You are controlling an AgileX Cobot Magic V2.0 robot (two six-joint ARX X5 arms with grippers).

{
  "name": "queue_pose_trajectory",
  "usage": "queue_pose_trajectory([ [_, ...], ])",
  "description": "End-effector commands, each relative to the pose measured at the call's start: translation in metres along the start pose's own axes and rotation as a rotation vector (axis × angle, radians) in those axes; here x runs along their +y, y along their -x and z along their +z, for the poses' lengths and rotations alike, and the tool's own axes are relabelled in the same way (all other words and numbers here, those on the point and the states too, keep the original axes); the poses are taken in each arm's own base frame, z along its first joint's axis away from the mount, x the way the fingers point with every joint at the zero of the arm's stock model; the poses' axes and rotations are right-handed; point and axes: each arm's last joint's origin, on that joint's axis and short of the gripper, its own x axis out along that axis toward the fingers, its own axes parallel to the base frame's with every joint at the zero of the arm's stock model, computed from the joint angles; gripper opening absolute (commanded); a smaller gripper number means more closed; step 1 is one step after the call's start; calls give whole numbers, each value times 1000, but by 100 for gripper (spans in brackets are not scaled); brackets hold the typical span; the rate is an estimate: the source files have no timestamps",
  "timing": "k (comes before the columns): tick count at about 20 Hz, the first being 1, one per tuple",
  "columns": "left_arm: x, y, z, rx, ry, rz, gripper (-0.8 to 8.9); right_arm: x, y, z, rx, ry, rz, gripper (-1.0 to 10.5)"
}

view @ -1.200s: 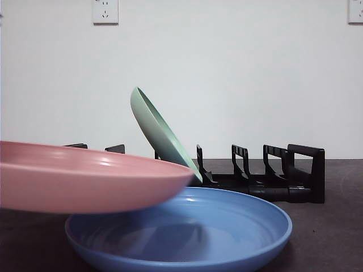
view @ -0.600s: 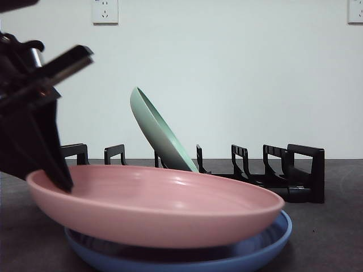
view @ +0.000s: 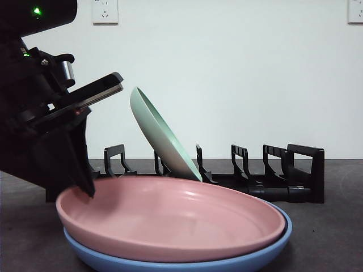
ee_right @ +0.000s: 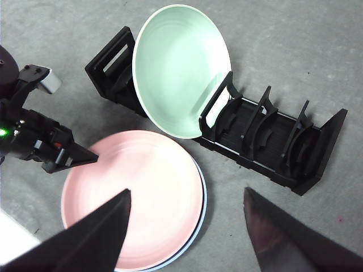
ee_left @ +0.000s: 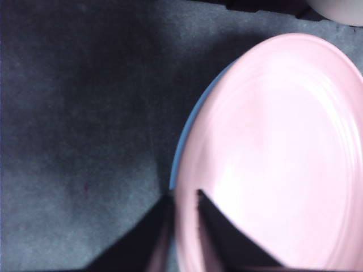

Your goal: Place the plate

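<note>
We had the left gripper [ee_left: 182, 195] pinching the pink plate [view: 170, 218], seemingly resting on the blue plate [view: 261, 256]; release next.

Bare lab setup, plain white wall [view: 238, 68], wall socket [view: 105, 11], grey tabletop [ee_right: 283, 34]

I see a plain white wall [view: 238, 73] behind a dark grey table [view: 329, 238]. Two white sockets sit high on it, one [view: 105, 11] just beside the gripper side, another [view: 355, 11] well apart, under soft, even light
</note>
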Motion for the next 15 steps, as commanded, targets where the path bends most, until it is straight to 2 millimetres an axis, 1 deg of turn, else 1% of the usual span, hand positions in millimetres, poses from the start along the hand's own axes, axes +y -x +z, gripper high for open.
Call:
queue_pose_trajectory([
  [1, -6, 0, 3, -4, -25, -5, 181, 2, 2, 3, -10, -16, 9, 312],
  [4, -5, 5, 2, 7, -46, 4, 206, 2, 2, 3, -10, -16, 9, 312],
  [6, -10, 20, 6, -12, -74, -10, 301, 2, 1, 2, -2, -15, 4, 312],
  [8, -15, 46, 12, -60, -143, -32, 312, 4, -3, 3, 15, -9, -2, 312],
  [11, -12, 90, 19, -132, -215, 28, 312, 10, -18, 7, 46, 9, 14, 312],
  [13, -6, 122, 21, -180, -233, 60, 312, 15, -35, 13, 78, 9, 90, 312],
  [15, 2, 153, 21, -240, -216, 71, 312, 18, -56, 23, 106, -22, 165, 312],
])
